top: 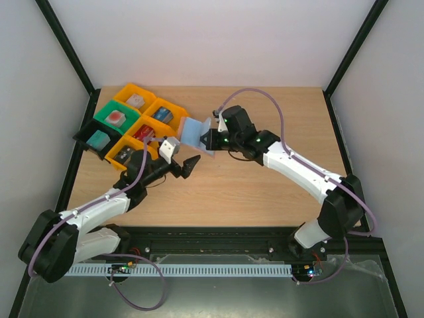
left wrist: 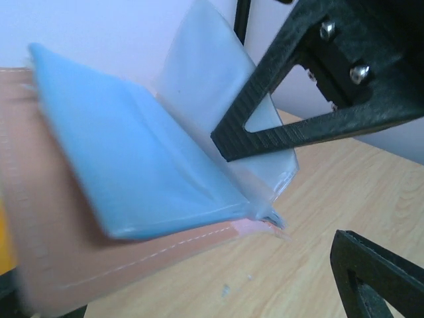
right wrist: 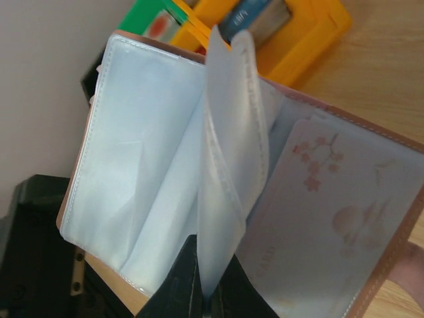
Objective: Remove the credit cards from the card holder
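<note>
- Between the right fingers (right wrist: 185, 295), pinched closed, stands one glossy clear plastic leaf of the card holder (right wrist: 152, 152), which is spread open and tan-edged.
- Right of that leaf, a pale credit card (right wrist: 331, 218) printed with pink blossom lies flat in a sleeve.
- Beyond them sit yellow and green plastic trays (right wrist: 318, 33).
- Left fingers (top: 189, 165) gape apart, gripping nothing, just beside the holder, over the wood-grain surface (left wrist: 351, 192).
</note>
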Motion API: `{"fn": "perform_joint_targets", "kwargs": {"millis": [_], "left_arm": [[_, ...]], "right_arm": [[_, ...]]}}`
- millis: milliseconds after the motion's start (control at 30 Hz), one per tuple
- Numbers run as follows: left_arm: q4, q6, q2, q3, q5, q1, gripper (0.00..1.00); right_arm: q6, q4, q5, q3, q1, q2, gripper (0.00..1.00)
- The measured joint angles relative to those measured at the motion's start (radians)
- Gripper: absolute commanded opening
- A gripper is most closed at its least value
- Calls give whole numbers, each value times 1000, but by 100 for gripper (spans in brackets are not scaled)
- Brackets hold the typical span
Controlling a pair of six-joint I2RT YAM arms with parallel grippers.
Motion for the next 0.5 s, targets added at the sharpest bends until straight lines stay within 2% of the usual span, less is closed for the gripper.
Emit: {"fn": "perform_joint_targets", "kwargs": {"millis": [133, 267, 500], "left_arm": [[15, 93, -6, 16, 5, -5, 94], [30, 130, -7, 18, 6, -11, 83], [35, 175, -8, 22, -10, -11, 77]], "right_arm": [[40, 22, 63, 40, 49, -13, 2], [65, 48, 98, 55, 92, -26, 2], [69, 62, 117, 62, 135, -29, 2]]}}
